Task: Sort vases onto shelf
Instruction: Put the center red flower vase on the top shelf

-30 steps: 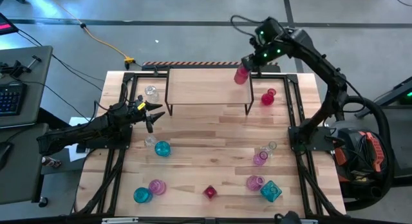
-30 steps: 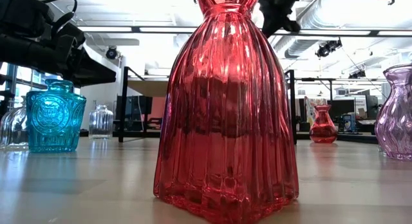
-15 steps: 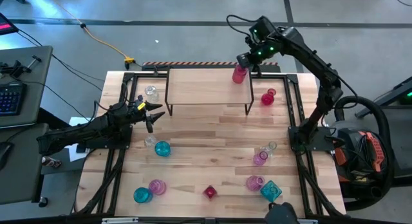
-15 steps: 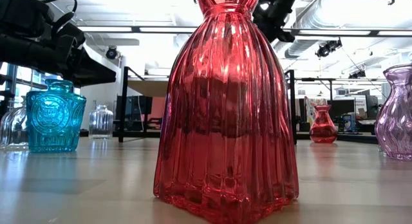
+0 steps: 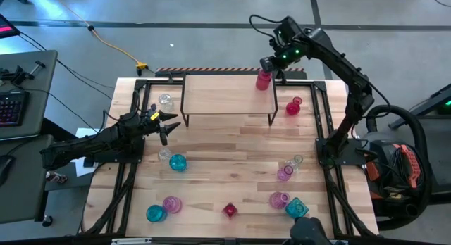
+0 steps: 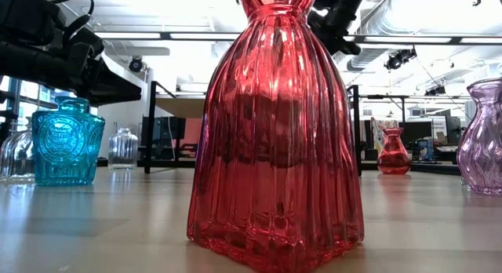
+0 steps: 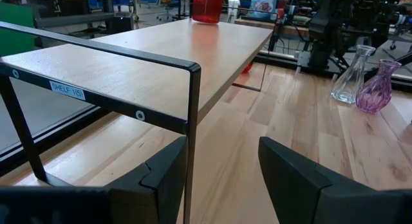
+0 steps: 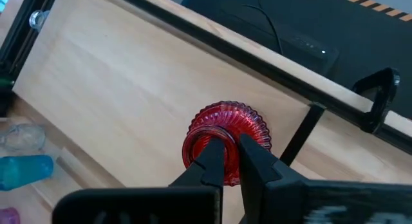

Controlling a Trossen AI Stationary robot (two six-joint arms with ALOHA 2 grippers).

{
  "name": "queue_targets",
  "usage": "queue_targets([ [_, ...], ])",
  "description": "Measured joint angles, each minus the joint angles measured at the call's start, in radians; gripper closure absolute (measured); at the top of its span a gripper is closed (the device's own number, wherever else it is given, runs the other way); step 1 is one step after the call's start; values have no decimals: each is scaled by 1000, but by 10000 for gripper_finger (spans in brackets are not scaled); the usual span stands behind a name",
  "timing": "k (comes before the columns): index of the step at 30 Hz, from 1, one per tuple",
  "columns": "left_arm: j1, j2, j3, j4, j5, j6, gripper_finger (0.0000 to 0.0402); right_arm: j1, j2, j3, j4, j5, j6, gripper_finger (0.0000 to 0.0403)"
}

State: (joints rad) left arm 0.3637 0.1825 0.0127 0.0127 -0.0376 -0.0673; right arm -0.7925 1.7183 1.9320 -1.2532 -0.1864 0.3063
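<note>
One ribbed pink-red vase [image 5: 263,80] standing on the shelf [image 5: 218,96] at its far right corner, rim pinched by right gripper [image 5: 268,65]. Left gripper [image 5: 169,126] idle, fingers apart, beside shelf. Roughly ten vases left on table [image 5: 232,160].

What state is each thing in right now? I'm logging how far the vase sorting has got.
Right gripper: shut on the ribbed red vase's rim.
Ribbed red vase: upright on the shelf, near its right end, gripped.
Shelf: carrying only that vase.
Left gripper: open, empty, by the shelf's left end.
Teal vase: upright on the table.
</note>
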Motion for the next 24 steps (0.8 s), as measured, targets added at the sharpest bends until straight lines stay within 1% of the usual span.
queue_targets([
  [12, 0, 0, 0, 0, 0, 0, 222, -2, 31, 2, 38, -35, 8, 398],
  [24, 0, 0, 0, 0, 0, 0, 222, -6, 34, 2, 46, -33, 18, 397],
])
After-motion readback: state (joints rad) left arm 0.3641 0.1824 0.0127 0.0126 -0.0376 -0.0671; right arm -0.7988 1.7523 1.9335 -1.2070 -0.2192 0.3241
